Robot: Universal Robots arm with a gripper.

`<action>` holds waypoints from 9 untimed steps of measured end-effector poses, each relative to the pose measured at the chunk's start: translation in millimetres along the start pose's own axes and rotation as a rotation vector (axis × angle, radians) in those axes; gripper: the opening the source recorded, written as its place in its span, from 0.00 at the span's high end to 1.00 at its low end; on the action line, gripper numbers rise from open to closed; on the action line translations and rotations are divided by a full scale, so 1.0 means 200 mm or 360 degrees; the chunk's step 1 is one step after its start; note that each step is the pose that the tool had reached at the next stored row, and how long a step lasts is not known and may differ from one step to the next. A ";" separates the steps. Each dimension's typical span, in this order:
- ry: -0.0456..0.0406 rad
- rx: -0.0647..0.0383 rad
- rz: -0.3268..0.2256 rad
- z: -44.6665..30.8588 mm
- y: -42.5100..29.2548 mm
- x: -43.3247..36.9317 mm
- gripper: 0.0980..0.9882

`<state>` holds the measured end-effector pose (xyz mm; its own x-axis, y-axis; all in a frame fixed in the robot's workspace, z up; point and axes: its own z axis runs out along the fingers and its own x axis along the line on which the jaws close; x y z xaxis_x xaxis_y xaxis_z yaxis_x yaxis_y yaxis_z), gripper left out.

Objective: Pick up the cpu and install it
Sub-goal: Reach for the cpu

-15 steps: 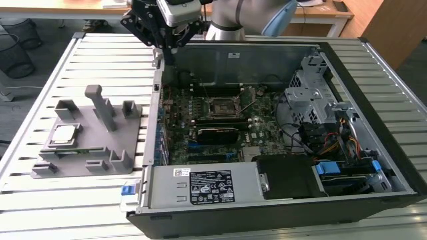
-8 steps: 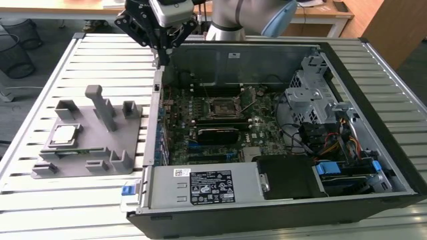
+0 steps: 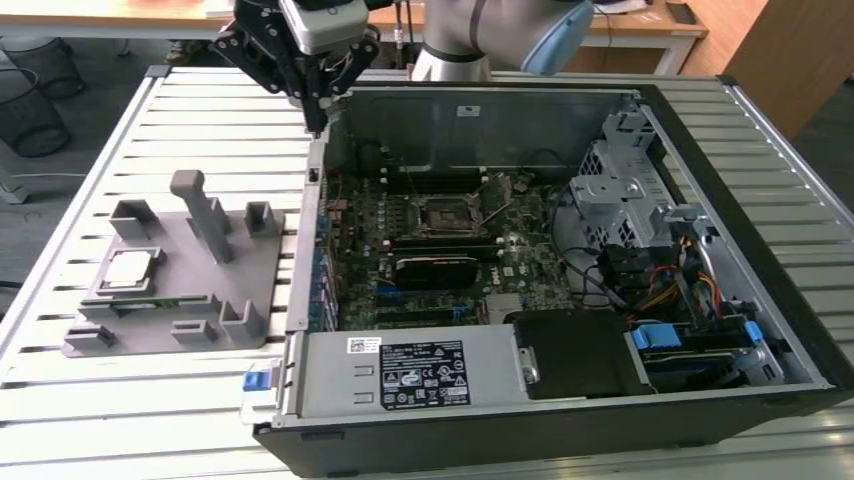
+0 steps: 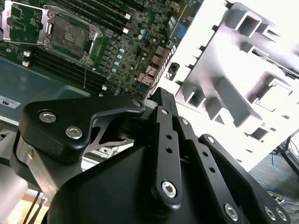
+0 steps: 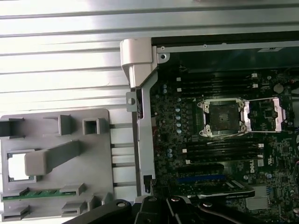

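**Exterior view.**
- Gripper (image 3: pixel 316 125): hangs at eleven o'clock over the slatted tabletop (image 3: pixel 200 110), above the far corner of the open computer case (image 3: pixel 534 420). The jaws look pressed together and pinch nothing.
- Cpu (image 3: pixel 130 270): lies flat, silvery top up, at nine o'clock. It sits in a shallow recess of the grey holder (image 3: pixel 174 305), well apart from the gripper. The recess probably fixes its position for a repeatable pick.
- Case: lies on its side with the panel off, so the motherboard (image 3: pixel 534 235) faces upward.
- Socket (image 3: pixel 447 212): near the middle of the board and empty, judged ready to receive the chip.

**Second wrist view.**
- Gripper: its black linkage fills the foreground.
- Socket (image 4: pixel 67 35): its metal frame lies on the green board beyond the linkage.
- Cpu (image 4: pixel 275 95): a pale square set among the holder's upright posts.

**First wrist view.**
- Cpu (image 5: pixel 16 165): a bright square in the holder's recess, beside a tall post and near a green memory strip (image 5: pixel 37 192).
- Socket (image 5: pixel 219 116): its cover plate is swung aside, leaving the seat exposed.
- Task status: pick-up not yet begun.
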<state>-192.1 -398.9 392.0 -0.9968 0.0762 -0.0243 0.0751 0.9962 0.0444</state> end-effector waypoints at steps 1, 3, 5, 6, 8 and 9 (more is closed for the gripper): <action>0.0000 0.0000 0.0000 0.000 -0.001 0.007 0.99; 0.0000 0.0000 0.0000 0.000 -0.002 0.023 0.99; 0.0000 0.0000 0.0000 0.000 -0.003 0.040 0.99; 0.0000 0.0000 0.0000 -0.001 -0.004 0.050 0.99; 0.0001 0.0000 -0.0009 -0.001 -0.005 0.067 0.99; 0.0001 0.0000 -0.0018 -0.001 -0.006 0.073 0.99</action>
<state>-206.8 -398.9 391.8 -0.9976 0.0650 -0.0243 0.0639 0.9970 0.0443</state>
